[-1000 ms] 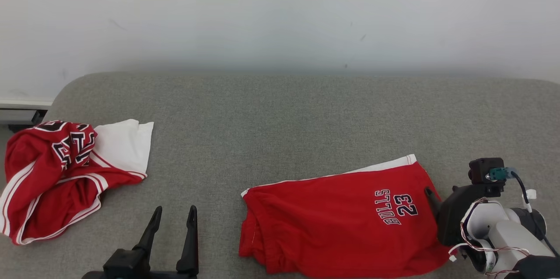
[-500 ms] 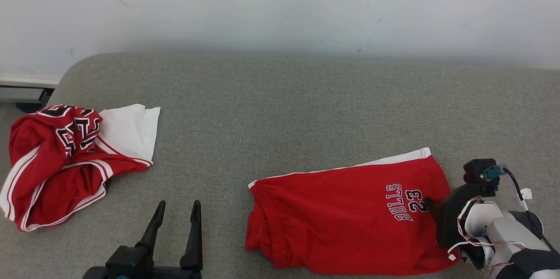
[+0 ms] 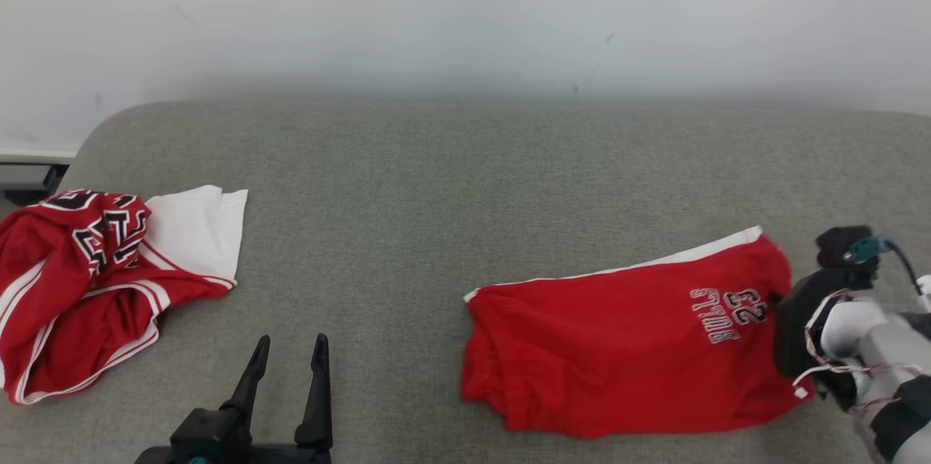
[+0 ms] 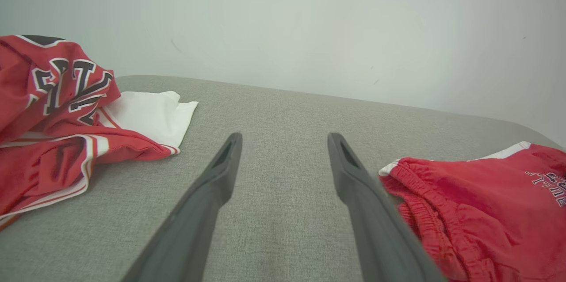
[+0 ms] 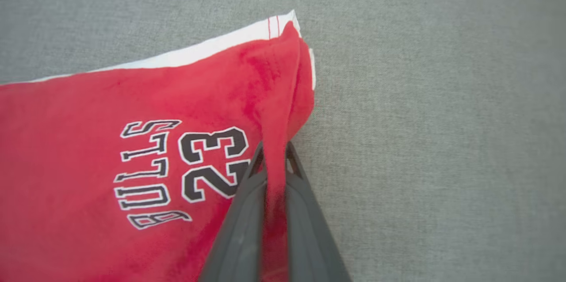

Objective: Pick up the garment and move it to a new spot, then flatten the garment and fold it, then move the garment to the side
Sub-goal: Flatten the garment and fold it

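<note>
Shut now, the right end effector (image 5: 274,156) pinches the edge of the folded red shorts (image 3: 625,355), dragging them rightward across the grey surface (image 3: 436,195): the folding looks under way. Left end effector (image 3: 291,344) waits wide open, empty.

Red shorts (image 3: 618,355) with white side band and black white-edged BULLS 23 print, red jersey (image 3: 80,333) with white trim, grey fabric surface (image 3: 407,188), white wall (image 3: 465,13)

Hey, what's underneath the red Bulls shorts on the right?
The grey cushion shows all around the red shorts, and a white band edges their far side. Whatever lies beneath the folded cloth is covered.
</note>
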Tool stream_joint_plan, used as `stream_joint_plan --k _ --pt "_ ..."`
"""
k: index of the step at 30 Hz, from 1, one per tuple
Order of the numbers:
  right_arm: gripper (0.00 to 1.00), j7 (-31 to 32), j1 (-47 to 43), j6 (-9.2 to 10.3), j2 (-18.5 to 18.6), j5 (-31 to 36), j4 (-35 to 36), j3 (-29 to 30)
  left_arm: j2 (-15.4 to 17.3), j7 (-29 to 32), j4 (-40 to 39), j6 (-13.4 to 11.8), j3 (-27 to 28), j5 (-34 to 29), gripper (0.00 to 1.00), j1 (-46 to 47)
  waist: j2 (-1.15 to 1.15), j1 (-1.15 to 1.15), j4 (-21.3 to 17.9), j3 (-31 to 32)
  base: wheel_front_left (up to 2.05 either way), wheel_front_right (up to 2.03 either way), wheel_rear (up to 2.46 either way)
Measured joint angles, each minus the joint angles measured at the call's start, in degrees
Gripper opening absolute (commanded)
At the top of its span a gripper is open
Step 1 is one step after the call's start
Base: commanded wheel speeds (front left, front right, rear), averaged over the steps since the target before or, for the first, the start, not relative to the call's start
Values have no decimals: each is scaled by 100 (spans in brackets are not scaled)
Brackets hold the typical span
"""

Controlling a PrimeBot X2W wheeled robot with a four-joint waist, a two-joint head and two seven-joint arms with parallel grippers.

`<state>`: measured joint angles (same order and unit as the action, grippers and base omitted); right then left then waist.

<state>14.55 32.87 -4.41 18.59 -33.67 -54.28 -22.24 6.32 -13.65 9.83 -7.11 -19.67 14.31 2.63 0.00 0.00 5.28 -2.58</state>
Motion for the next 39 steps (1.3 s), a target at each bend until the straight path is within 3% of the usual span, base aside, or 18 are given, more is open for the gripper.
stream_joint_plan --k 5,11,23,35,39 --pt "0 11 86 -142 93 -132 4 101 -29 8 -2 0 14 44 100 -5 0 0 -129 26 0 0 0" --pt "0 399 84 -270 -104 -935 225 366 -75 53 35 2 -4 87 100 -3 0 0 -237 42 0 0 0" --pt "0 1908 -107 -272 -412 -2680 1916 126 -127 102 221 7 -140 143 100 -4 0 0 -265 278 0 0 0" --pt "0 2231 -369 -269 -782 -2986 2345 114 -137 135 231 8 -199 141 100 -14 0 0 -97 341 0 0 0" --pt "0 2196 -441 -158 -926 -2975 2361 96 -144 154 230 8 -236 135 100 -8 0 0 -34 298 0 0 0"
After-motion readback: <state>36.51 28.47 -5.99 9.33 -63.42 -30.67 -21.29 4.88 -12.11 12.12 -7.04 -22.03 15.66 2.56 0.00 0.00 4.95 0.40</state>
